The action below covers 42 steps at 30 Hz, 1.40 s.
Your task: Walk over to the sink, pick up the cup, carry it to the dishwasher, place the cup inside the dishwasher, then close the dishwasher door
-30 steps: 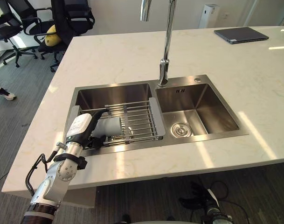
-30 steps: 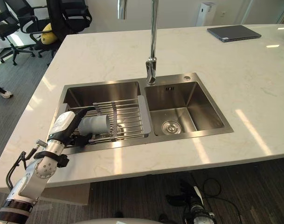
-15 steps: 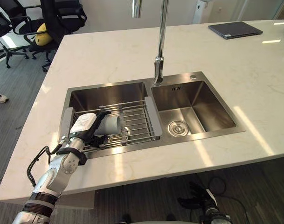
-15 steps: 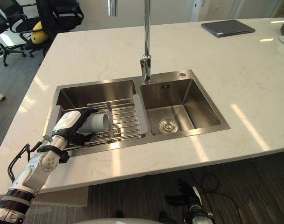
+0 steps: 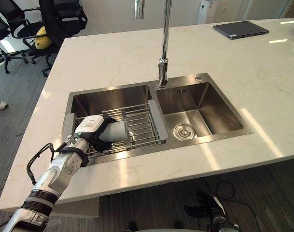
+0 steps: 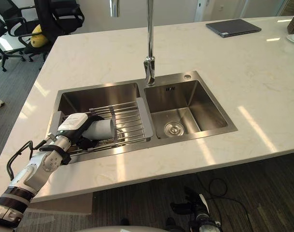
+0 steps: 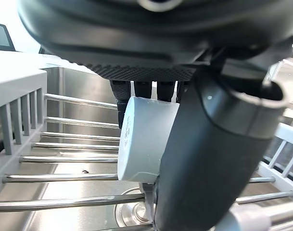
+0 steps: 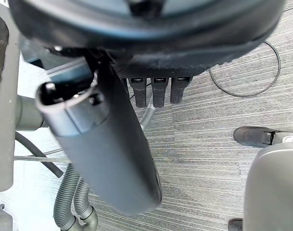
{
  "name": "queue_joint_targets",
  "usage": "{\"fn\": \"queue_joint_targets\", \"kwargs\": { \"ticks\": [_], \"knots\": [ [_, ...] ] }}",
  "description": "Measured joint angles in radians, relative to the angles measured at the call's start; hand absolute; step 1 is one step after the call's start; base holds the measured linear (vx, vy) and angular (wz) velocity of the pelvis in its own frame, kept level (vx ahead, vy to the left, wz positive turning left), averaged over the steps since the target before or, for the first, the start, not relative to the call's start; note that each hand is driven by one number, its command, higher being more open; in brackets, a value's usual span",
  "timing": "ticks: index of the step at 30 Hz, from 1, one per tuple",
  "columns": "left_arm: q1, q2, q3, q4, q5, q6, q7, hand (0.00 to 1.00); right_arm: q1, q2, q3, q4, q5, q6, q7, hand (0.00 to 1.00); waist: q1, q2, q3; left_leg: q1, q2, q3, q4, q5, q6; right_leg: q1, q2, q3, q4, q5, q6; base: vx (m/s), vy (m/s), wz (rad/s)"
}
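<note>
- Cup [image 5: 116, 131] is seen lying on its side over the wire rack [image 5: 143, 122], which is set across the left basin of the sink [image 5: 212, 139] in the tabletop [image 5: 113, 58].
- It is clasped by the left hand [image 5: 88, 131], with the thumb on one side and the fingers [image 7: 142, 89] curled round the other.
- The pick-up step is judged to be in hand; whether the cup is already clear of the bars cannot be told.
- Next, a firm hold and a straight lift are called for, so that the rack's raised end is cleared before the carry.
- The right hand [image 5: 209, 209] is hung low under the tabletop's edge, fingers relaxed, nothing held.

surface: pale marble countertop [image 5: 113, 58] | inset: double steel sink [image 5: 219, 108] | far right: closed laptop [image 5: 241, 29]
</note>
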Motion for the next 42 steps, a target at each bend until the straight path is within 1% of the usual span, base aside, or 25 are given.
{"fn": "queue_joint_targets", "kwargs": {
  "ticks": [5,8,10,11,13,14,16,19,21,22,24,27,29,36,39,42],
  "knots": [
    [0.002,-0.008,0.002,-0.001,-0.032,0.002,0.000,0.30,0.000,0.000,0.000,0.000,0.001,0.000,0.000,0.90,0.001,0.000,0.000,0.000,-0.003,-0.002,0.000,0.002,0.003,0.002,-0.003,-0.002,0.000,0.001,0.002,0.00,-0.004,0.01],
    [0.017,-0.033,0.024,-0.013,-0.062,0.016,0.005,0.30,0.000,0.001,-0.001,0.001,0.002,0.000,-0.002,0.90,0.003,0.000,0.000,0.002,-0.005,-0.006,0.000,0.003,0.004,0.007,-0.006,-0.006,0.000,0.002,0.002,-0.02,-0.015,0.03],
    [0.073,-0.072,0.077,-0.073,-0.083,0.039,0.024,0.30,-0.001,0.005,-0.004,0.001,0.003,0.000,-0.005,0.90,0.005,0.000,0.000,0.002,-0.007,-0.007,0.001,0.003,0.005,0.008,-0.008,-0.008,0.001,0.002,0.003,0.00,0.000,0.00],
    [0.088,-0.082,0.090,-0.088,-0.091,0.039,0.036,0.30,0.000,0.006,-0.005,0.001,0.003,0.000,-0.007,0.90,0.006,0.000,0.000,0.002,-0.007,-0.008,0.001,0.003,0.005,0.008,-0.008,-0.009,0.001,0.002,0.003,-0.02,-0.019,0.04],
    [0.136,-0.140,0.146,-0.156,-0.106,0.050,0.065,0.30,0.001,0.014,-0.011,0.002,0.003,0.001,-0.009,0.90,0.014,-0.001,0.000,0.003,-0.008,-0.010,0.004,0.001,0.008,0.012,-0.009,-0.010,0.001,0.001,0.003,-0.02,-0.021,0.04],
    [0.148,-0.157,0.156,-0.182,-0.136,0.050,0.069,0.30,0.000,0.017,-0.014,0.002,0.003,0.001,-0.010,0.90,0.017,-0.001,0.001,0.004,-0.008,-0.010,0.005,0.000,0.010,0.014,-0.010,-0.010,0.001,0.001,0.003,0.00,0.000,0.00],
    [0.180,-0.226,0.151,-0.306,-0.203,0.041,0.073,0.30,0.000,0.028,-0.031,0.002,0.003,0.001,-0.013,0.90,0.030,-0.002,0.002,0.011,-0.007,-0.008,0.011,-0.004,0.014,0.021,-0.010,-0.006,0.002,-0.001,0.001,-0.02,-0.012,-0.01],
    [0.199,-0.312,0.116,-0.440,-0.255,-0.017,0.074,0.30,-0.012,0.030,-0.033,0.002,0.003,0.001,-0.015,0.90,0.029,-0.003,0.004,0.025,-0.003,-0.003,0.016,-0.007,0.012,0.028,-0.006,0.002,0.015,-0.008,0.001,-0.06,-0.031,-0.05],
    [0.207,-0.353,0.111,-0.478,-0.294,-0.043,0.079,0.30,-0.017,0.030,-0.035,0.001,0.003,0.001,-0.020,0.90,0.026,-0.003,0.005,0.031,0.001,0.001,0.017,-0.009,0.009,0.025,-0.003,0.005,0.031,-0.019,-0.003,-0.05,-0.031,-0.07],
    [0.213,-0.382,0.112,-0.497,-0.330,-0.052,0.095,0.30,-0.012,0.032,-0.041,0.001,0.003,0.001,-0.025,0.90,0.025,-0.003,0.005,0.033,0.003,0.002,0.018,-0.012,0.005,0.022,-0.001,0.007,0.039,-0.024,-0.003,-0.04,-0.028,-0.06],
    [0.230,-0.416,0.116,-0.518,-0.376,-0.059,0.125,0.30,-0.001,0.031,-0.047,0.001,0.005,0.001,-0.032,0.90,0.025,-0.003,0.005,0.033,0.005,0.002,0.018,-0.015,0.000,0.016,0.001,0.008,0.052,-0.031,-0.004,0.00,0.000,0.00],
    [0.264,-0.457,0.129,-0.520,-0.429,-0.060,0.162,0.30,0.004,0.034,-0.049,0.001,0.011,0.002,-0.035,0.90,0.026,-0.005,0.006,0.032,0.008,0.003,0.018,-0.016,0.002,0.010,0.003,0.008,0.064,-0.037,-0.002,0.00,0.000,0.00],
    [0.289,-0.479,0.131,-0.520,-0.456,-0.060,0.172,0.30,0.001,0.041,-0.053,0.001,0.014,0.002,-0.039,0.90,0.027,-0.006,0.006,0.032,0.008,0.003,0.018,-0.017,0.003,0.009,0.003,0.008,0.067,-0.041,-0.001,0.02,-0.009,0.00],
    [0.359,-0.557,0.129,-0.567,-0.572,-0.060,0.174,0.30,-0.005,0.079,-0.053,-0.014,0.029,0.002,-0.052,0.90,0.032,-0.014,0.007,0.032,0.007,0.003,0.019,-0.026,0.007,0.013,0.003,0.009,0.068,-0.049,-0.001,0.02,-0.008,0.00],
    [0.391,-0.591,0.131,-0.635,-0.646,-0.061,0.174,0.30,-0.002,0.092,-0.057,-0.035,0.030,0.001,-0.060,0.90,0.032,-0.019,0.008,0.032,0.008,0.005,0.026,-0.032,0.008,0.015,0.003,0.011,0.068,-0.049,-0.001,0.00,0.000,0.00],
    [0.404,-0.610,0.134,-0.665,-0.681,-0.061,0.176,0.30,-0.003,0.099,-0.066,-0.048,0.031,0.001,-0.069,0.90,0.034,-0.022,0.008,0.032,0.008,0.011,0.039,-0.041,0.009,0.014,0.002,0.016,0.070,-0.050,0.001,-0.04,-0.008,-0.07]
  ]
}}
